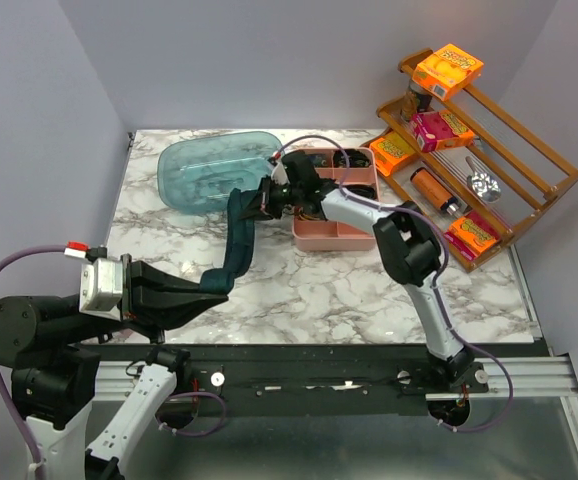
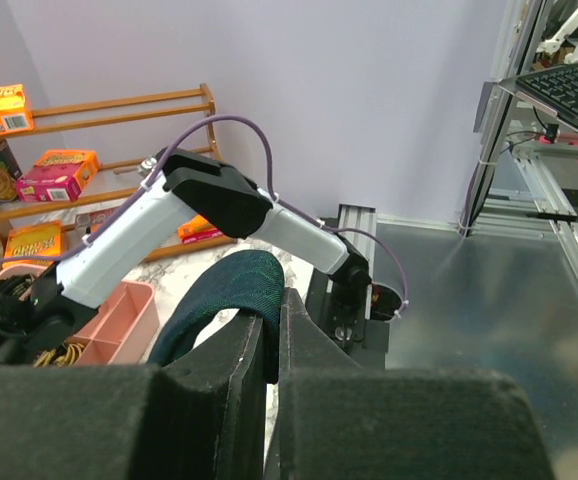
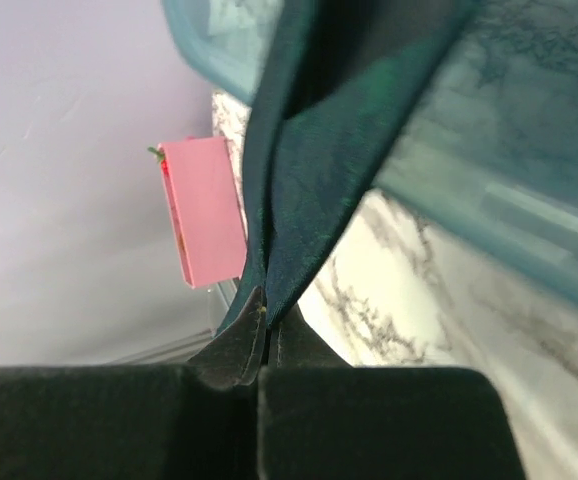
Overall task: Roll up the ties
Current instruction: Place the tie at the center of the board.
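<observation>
1 dark teal-green tie [image 1: 239,240] hangs in the air as a sagging strip between the 2 hands, above the marbled surface [image 1: 369,290]. The left hand [image 1: 209,285] is held high over the front-left of the surface, and its 2 fingers [image 2: 239,380] are pressed nearly together on one end of the tie [image 2: 234,290], which arches up out of the grip in the left wrist view. The right hand [image 1: 264,200] reaches across to the far side, just beside the translucent teal bin [image 1: 204,170]. It is clamped on the other end of the tie. In the right wrist view its fingers [image 3: 229,350] meet with the fabric [image 3: 319,150] pinched between them, and the bin's wall [image 3: 509,200] shows close behind.

A pink divided tray [image 1: 354,232] lies right of the bin, with dark items in its compartments that are too small to tell. A wooden rack [image 1: 529,170] stands at the far right, carrying orange and pink snack boxes.
</observation>
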`<state>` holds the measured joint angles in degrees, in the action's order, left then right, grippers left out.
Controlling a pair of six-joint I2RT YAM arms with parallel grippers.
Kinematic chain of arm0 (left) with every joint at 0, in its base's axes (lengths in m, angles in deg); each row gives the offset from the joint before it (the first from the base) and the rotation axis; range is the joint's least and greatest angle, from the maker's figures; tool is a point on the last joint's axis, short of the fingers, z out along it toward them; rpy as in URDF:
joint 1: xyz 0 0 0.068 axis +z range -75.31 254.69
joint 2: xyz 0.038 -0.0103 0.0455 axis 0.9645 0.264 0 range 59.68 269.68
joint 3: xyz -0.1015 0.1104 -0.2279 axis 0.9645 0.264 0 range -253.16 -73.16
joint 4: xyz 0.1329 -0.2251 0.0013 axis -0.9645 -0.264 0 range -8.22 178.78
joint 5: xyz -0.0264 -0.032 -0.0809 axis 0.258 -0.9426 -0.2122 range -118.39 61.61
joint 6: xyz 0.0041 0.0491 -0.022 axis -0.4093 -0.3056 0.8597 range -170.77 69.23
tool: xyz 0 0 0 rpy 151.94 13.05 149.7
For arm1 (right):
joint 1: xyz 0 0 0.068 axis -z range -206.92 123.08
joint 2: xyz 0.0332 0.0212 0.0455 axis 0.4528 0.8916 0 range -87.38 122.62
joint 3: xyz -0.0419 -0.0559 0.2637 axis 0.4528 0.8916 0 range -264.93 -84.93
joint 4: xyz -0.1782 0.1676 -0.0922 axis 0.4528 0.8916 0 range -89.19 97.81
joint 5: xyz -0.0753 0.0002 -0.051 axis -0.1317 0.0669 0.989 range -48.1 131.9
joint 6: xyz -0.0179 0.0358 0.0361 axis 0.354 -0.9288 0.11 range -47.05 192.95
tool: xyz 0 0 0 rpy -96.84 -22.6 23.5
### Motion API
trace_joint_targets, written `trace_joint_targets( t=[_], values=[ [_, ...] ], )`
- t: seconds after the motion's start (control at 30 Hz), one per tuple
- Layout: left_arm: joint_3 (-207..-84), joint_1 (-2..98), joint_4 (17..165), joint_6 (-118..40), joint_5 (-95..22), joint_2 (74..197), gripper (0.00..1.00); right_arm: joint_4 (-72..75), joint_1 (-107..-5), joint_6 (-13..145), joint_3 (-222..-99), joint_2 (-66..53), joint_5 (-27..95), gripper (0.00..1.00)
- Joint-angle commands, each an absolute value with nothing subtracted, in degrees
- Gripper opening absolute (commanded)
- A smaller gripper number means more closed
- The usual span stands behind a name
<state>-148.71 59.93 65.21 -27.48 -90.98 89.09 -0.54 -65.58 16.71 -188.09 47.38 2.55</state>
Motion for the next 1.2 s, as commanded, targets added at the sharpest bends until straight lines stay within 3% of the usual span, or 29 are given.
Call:
trace_joint_targets(
  t=[0.0,0.27,0.37,0.6,0.87,1.17],
  values=[
    [-150.24,59.75,64.79,-28.62,-90.89,89.92,0.0,-0.78,-64.46,19.6,-186.19,38.05,1.9,0.0],
    [-146.55,59.75,69.35,-29.15,-88.34,94.13,0.0,0.63,-59.54,29.61,-169.95,18.2,12.53,0.0],
    [-141.9,59.75,78.03,-23.55,-87.89,96.42,0.0,0.63,-57.08,32.86,-161.15,9.06,18.15,0.01],
    [-128.8,58.79,116.94,-1.48,-88.07,104.32,0.0,3.09,-49.97,35.16,-142.7,-9.58,26.77,0.0],
    [-131.42,46.4,115.06,-10.25,-84.55,117.85,0.0,8.79,-43.19,35.69,-126.0,-28.99,33.81,0.0],
    [-132.49,42.44,115.94,-15.25,-84.2,128.06,0.0,11.62,-31.15,34.02,-114.82,-34.64,32.06,0.0]
  ],
)
